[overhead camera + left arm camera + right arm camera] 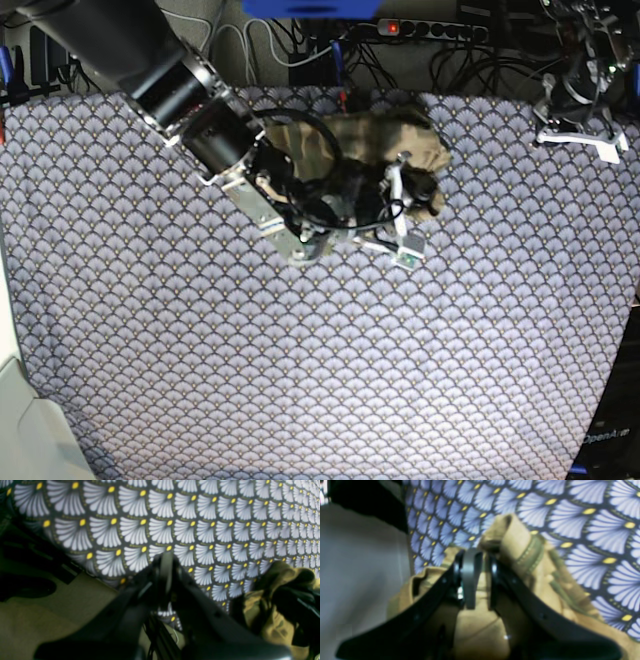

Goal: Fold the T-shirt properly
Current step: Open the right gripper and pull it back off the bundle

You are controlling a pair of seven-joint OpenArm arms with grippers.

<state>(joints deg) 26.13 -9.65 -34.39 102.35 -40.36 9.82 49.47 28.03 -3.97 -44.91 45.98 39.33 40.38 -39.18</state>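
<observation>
1. You've got one T-shirt (385, 140), bunched, pinched in your right claw (475, 580).
2. One patterned cloth (300, 350) lies under both claws.
3. Your left claw (166, 565) is pressed together, holding nothing, shirt to its right.

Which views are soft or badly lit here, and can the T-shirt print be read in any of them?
Left wrist: dim, left gripper blurred, T-shirt a dark olive lump at right. Right wrist: right gripper and T-shirt soft, shirt reads plain tan, patterned cloth sharper. Base: evenly lit, sharpest, but T-shirt small and bunched, print unreadable.
</observation>
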